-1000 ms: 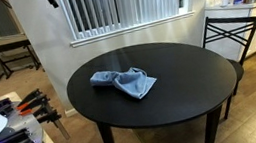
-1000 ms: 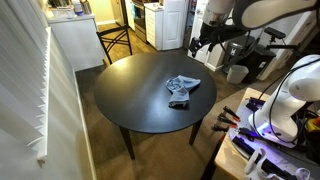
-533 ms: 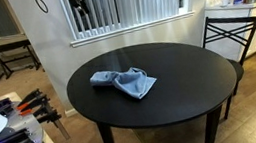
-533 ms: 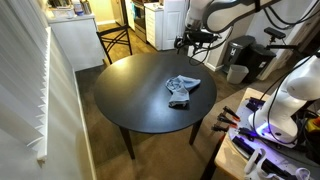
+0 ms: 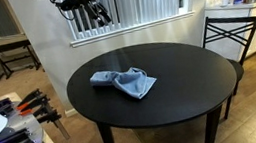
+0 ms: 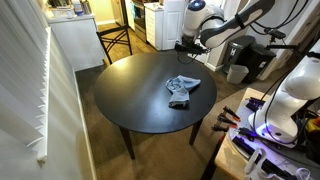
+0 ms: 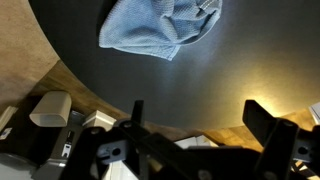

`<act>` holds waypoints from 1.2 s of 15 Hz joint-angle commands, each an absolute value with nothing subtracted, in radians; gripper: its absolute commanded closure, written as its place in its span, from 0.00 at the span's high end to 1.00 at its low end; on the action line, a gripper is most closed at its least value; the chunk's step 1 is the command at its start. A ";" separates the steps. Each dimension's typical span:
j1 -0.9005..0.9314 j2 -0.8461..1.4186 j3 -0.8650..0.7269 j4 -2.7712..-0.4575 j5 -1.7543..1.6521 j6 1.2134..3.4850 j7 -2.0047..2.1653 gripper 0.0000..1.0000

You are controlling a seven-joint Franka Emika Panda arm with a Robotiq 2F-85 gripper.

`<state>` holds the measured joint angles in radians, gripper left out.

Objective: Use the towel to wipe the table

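— So, what sits closest to us from the wrist?

— Our gripper [image 7: 198, 120], with its jaws spread wide and nothing held between them. It hangs high, inside the rim of the table [image 7: 250, 55], over its top.

— What could trip us up from there?

— We judge the tabletop to be the first hazard. If we drop straight down before travelling inward, a finger could strike the table's top. Next, the towel [image 7: 160, 28] is bunched (its folds are piled unevenly). A shallow pinch might catch only one flap, and the rest would drag or slip free once we start wiping. And if we push outward too hard on that smooth dark top, we might sweep the towel off the table altogether.

— And where does it lie relative to us?

— It rests crumpled on the table, inward from the rim, ahead of the fingertips and well below them. In an exterior view the towel [image 5: 124, 82] sits near the table's middle, a little toward the side away from the chair [image 5: 229, 32], which stands at the table's far edge.
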<state>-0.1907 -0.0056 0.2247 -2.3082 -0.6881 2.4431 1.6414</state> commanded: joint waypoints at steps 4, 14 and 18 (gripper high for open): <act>-0.085 -0.005 0.122 -2.306 -0.686 2.443 1.639 1.00; -0.036 0.174 0.036 -2.317 -0.575 2.475 1.551 1.00; -0.038 0.370 -0.012 -2.244 -0.434 2.520 1.410 1.00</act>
<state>-0.0448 0.2364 0.0269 -2.3121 -0.5415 2.4795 1.5333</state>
